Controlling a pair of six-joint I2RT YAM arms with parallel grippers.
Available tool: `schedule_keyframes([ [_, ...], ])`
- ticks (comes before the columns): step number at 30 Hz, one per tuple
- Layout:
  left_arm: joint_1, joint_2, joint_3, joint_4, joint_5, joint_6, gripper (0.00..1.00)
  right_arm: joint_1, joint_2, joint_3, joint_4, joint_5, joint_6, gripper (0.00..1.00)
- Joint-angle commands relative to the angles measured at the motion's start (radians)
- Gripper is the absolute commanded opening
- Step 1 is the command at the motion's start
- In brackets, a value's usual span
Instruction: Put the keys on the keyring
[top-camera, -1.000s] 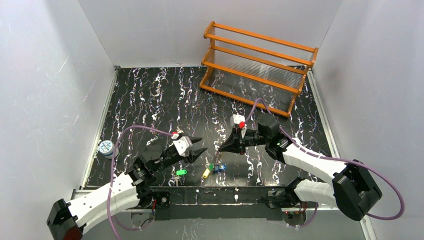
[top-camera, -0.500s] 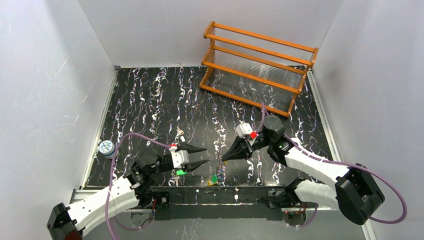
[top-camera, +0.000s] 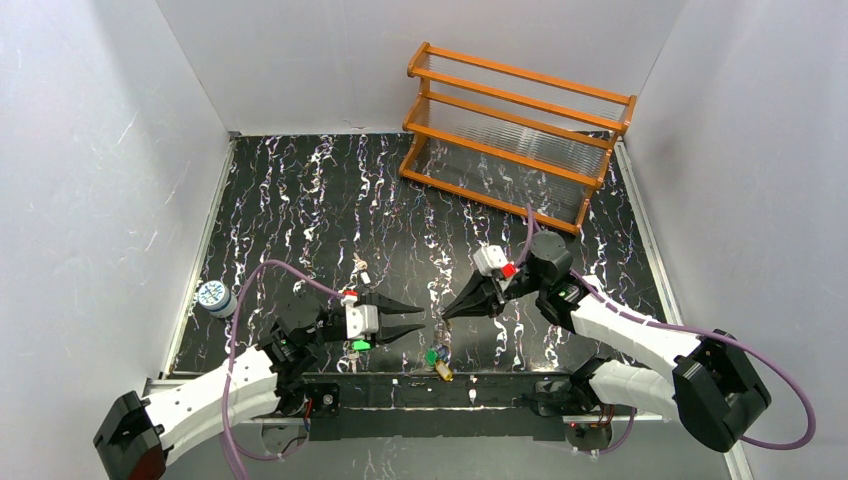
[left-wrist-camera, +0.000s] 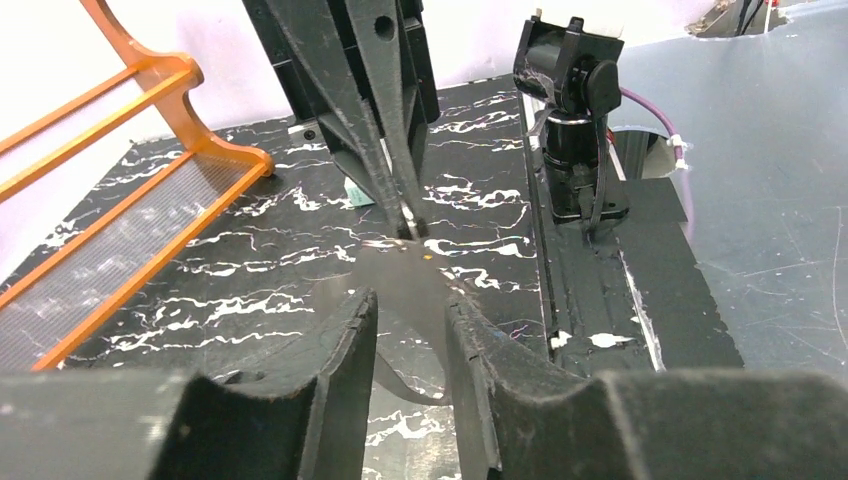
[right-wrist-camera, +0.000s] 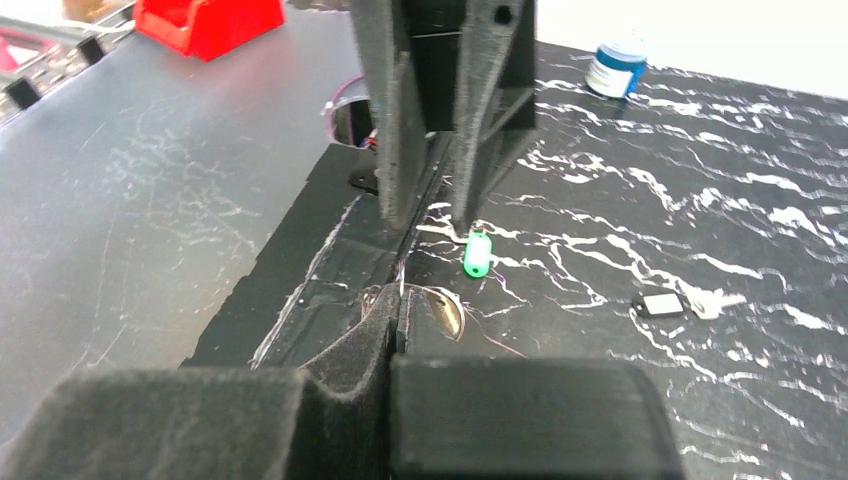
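Reaches in from the near left corner with the left arm (top-camera: 210, 390), elbow low, forearm angled toward the middle. Holds the left gripper (top-camera: 421, 316) level and pointing right, jaws parted, with a clear gap between the two fingers (left-wrist-camera: 340, 340) in the wrist view. Extends the right arm (top-camera: 630, 330) from the right side, bent at the wrist (top-camera: 545, 262), and holds the right gripper (top-camera: 448, 313) level, pointing left and toward the front. Presses those jaws together, closed as far as the blurred wrist view allows. Sets the two grippers tip to tip, close, apparently not touching.
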Motion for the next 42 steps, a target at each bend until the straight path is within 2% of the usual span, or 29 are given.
schedule_keyframes([
  [1,-0.009,0.022,0.019,0.058,-0.035,-0.069,0.27,-0.003,-0.01,0.007,0.051,0.159,0.109,0.01],
  [6,-0.013,0.061,0.009,0.1,-0.11,-0.119,0.21,-0.003,0.003,-0.029,0.16,0.185,0.214,0.01],
  [9,-0.015,0.095,0.005,0.151,-0.135,-0.154,0.2,-0.003,0.004,-0.036,0.181,0.192,0.228,0.01],
  [13,-0.022,0.148,0.017,0.199,-0.149,-0.179,0.24,-0.004,0.008,-0.027,0.153,0.193,0.217,0.01],
  [19,-0.032,0.218,0.043,0.229,-0.122,-0.179,0.24,-0.003,0.004,-0.025,0.139,0.199,0.209,0.01],
  [25,-0.038,0.232,0.048,0.25,-0.133,-0.21,0.24,-0.004,0.001,-0.024,0.12,0.198,0.197,0.01],
  [29,-0.038,0.211,0.038,0.265,-0.162,-0.222,0.3,-0.003,-0.004,-0.025,0.11,0.198,0.184,0.01],
  [39,-0.04,0.199,0.02,0.291,-0.189,-0.24,0.14,-0.003,-0.008,-0.025,0.105,0.186,0.183,0.01],
  [42,-0.04,0.213,0.027,0.292,-0.184,-0.235,0.13,-0.003,-0.011,-0.026,0.105,0.184,0.184,0.01],
])
